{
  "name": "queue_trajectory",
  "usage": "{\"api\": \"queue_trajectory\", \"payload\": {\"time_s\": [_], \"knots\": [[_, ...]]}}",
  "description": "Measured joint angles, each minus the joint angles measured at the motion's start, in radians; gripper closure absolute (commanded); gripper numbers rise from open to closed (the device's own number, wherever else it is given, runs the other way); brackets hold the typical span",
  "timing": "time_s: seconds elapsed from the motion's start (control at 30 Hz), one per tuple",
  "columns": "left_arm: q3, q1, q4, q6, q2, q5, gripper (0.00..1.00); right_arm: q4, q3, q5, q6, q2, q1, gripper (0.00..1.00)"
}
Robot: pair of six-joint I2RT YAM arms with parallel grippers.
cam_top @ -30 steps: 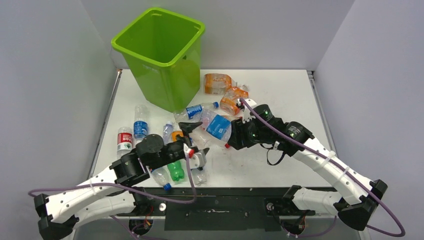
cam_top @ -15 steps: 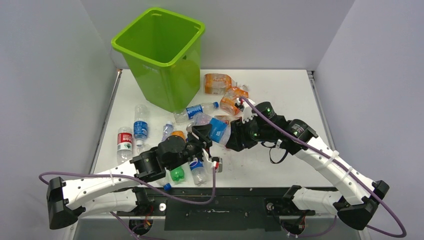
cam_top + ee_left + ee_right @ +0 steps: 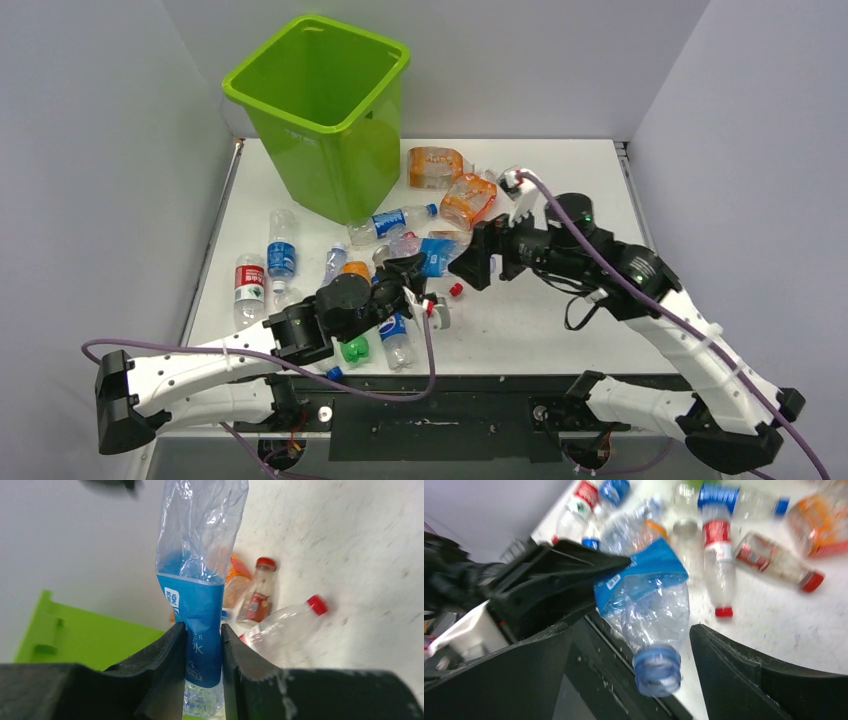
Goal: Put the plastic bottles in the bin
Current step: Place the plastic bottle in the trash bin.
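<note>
A crushed clear bottle with a blue label (image 3: 436, 251) hangs over the table's middle. My left gripper (image 3: 408, 270) is shut on its labelled part (image 3: 200, 555), one jaw on each side of the label. My right gripper (image 3: 474, 260) stands open around the bottle's blue neck (image 3: 651, 605); its fingers (image 3: 724, 665) are clear of it. The lime-green bin (image 3: 300, 130) stands upright at the back left, and a piece of it (image 3: 85, 635) shows in the left wrist view. Several other plastic bottles lie on the table.
Two orange bottles (image 3: 435, 166) (image 3: 468, 200) lie right of the bin, and a blue-labelled bottle (image 3: 390, 222) lies at its foot. More bottles (image 3: 282, 250) (image 3: 248, 285) lie on the left, a green one (image 3: 352, 348) near the front edge. A red-capped clear bottle lies mid-table.
My left gripper swung in and shut on the blue-labelled bottle that my right gripper held. The right gripper has opened and moved up.
</note>
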State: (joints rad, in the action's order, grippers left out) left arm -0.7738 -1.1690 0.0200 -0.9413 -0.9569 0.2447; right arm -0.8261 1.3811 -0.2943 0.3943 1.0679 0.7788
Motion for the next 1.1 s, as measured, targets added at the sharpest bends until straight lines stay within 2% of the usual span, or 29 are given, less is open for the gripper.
{"api": "queue_trajectory", "payload": {"time_s": [0.13, 0.27, 0.37, 0.53, 0.67, 0.83, 1.0, 1.1], "knots": [[0.003, 0.0, 0.034, 0.342, 0.011, 0.02, 1.0, 0.174, -0.055, 0.04, 0.002, -0.151, 0.0, 0.1], [0.074, 0.002, 0.124, 0.704, 0.047, 0.002, 1.0, 0.421, -0.229, 0.087, 0.011, -0.365, 0.0, 0.1], [0.154, 0.019, 0.192, 0.955, 0.087, -0.073, 1.0, 0.548, -0.341, 0.117, 0.018, -0.497, 0.0, 0.1], [0.234, 0.08, 0.33, 1.296, 0.137, -0.285, 1.0, 0.632, -0.404, 0.099, 0.04, -0.492, 0.0, 0.08], [0.292, 0.145, 0.523, 1.508, 0.163, -0.436, 1.0, 0.677, -0.477, 0.026, 0.076, -0.466, 0.0, 0.05], [0.332, 0.211, 0.739, 1.705, 0.148, -0.549, 1.0, 0.771, -0.523, -0.074, 0.129, -0.426, 0.0, 0.0], [0.332, 0.217, 0.845, 1.791, 0.122, -0.618, 1.0, 0.877, -0.558, -0.147, 0.182, -0.394, 0.0, 0.11], [0.332, 0.217, 0.879, 1.811, 0.114, -0.638, 1.0, 0.946, -0.595, -0.178, 0.222, -0.38, 0.0, 0.31]]}}
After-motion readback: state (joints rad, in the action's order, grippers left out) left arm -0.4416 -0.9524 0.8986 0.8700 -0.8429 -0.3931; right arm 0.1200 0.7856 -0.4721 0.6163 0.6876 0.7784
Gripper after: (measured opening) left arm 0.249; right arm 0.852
